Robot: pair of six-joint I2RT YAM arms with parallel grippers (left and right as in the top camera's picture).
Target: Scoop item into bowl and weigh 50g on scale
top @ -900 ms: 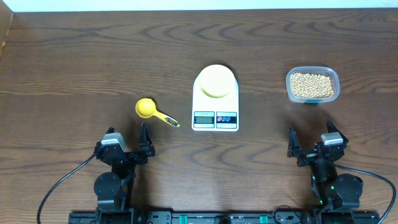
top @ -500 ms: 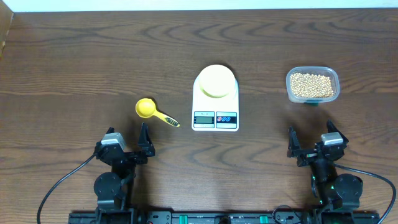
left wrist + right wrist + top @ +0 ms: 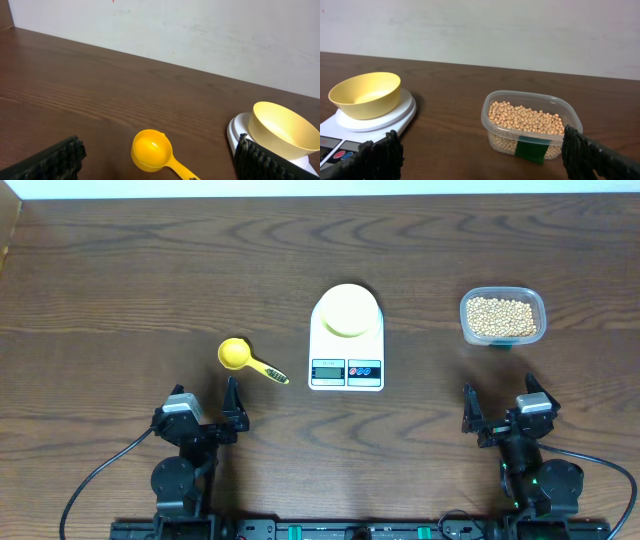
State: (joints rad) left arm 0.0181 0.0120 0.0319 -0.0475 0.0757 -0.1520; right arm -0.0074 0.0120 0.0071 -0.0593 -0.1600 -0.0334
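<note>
The pale-yellow bowl (image 3: pixel 348 311) stands empty on the round platform of the white scale (image 3: pixel 347 366) at the table's middle; both also show in the left wrist view, bowl (image 3: pixel 277 127), and the right wrist view, bowl (image 3: pixel 366 94), scale (image 3: pixel 335 140). The beige beans (image 3: pixel 500 316) fill a clear plastic tub (image 3: pixel 530 125) at the right. A yellow scoop (image 3: pixel 240 357) lies empty left of the scale, its cup (image 3: pixel 151 150) ahead of my left gripper. My left gripper (image 3: pixel 206 412) and right gripper (image 3: pixel 497 412) rest open and empty near the front edge.
A green label (image 3: pixel 530 150) sits on the tub's near side. A pale wall (image 3: pixel 480 30) stands behind the table's far edge. Black cables (image 3: pixel 95 480) run from the grippers at the front.
</note>
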